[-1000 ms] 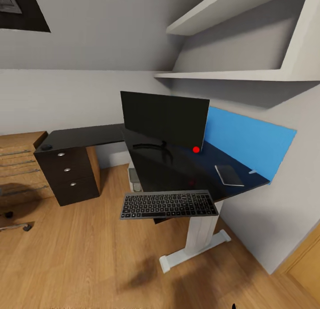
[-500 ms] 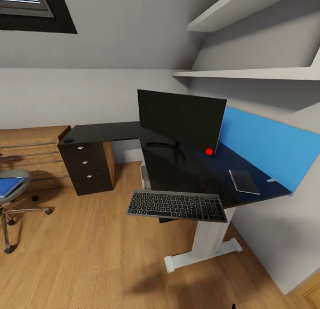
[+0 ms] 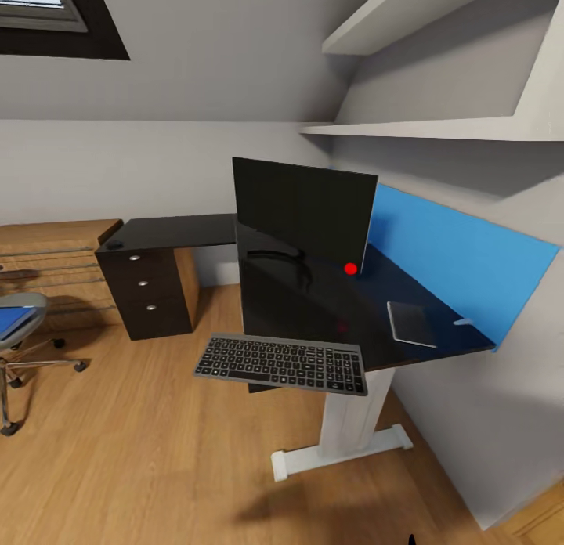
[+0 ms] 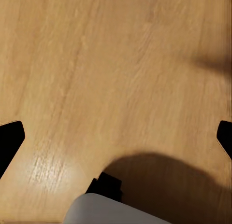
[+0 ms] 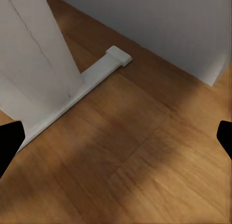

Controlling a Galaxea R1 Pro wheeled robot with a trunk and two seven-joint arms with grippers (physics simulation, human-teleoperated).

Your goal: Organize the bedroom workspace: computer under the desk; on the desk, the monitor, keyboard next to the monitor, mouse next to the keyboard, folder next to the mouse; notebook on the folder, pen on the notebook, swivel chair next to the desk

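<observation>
At the left edge of the head view we see the swivel chair (image 3: 19,326) with the blue folder (image 3: 13,323) on its seat, well apart from the desk (image 3: 305,302). The mouse (image 3: 115,245) sits left of centre, the keyboard (image 3: 280,364) overhangs the front edge below the monitor (image 3: 301,212), and the notebook (image 3: 411,323) and pen (image 3: 462,322) lie to the right. Both grippers hang released over the floor. We judge that fetching the folder comes next, which calls for driving to the chair.

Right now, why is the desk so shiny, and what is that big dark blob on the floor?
In the head view, the glossy black desk mirrors the monitor, its stand and red dot. In the left wrist view, a soft dark shadow lies on the wooden floor, with a pale glare patch nearby. In the right wrist view, the desk's white leg looks a bit blurred, and a broad shadow darkens the boards.
</observation>
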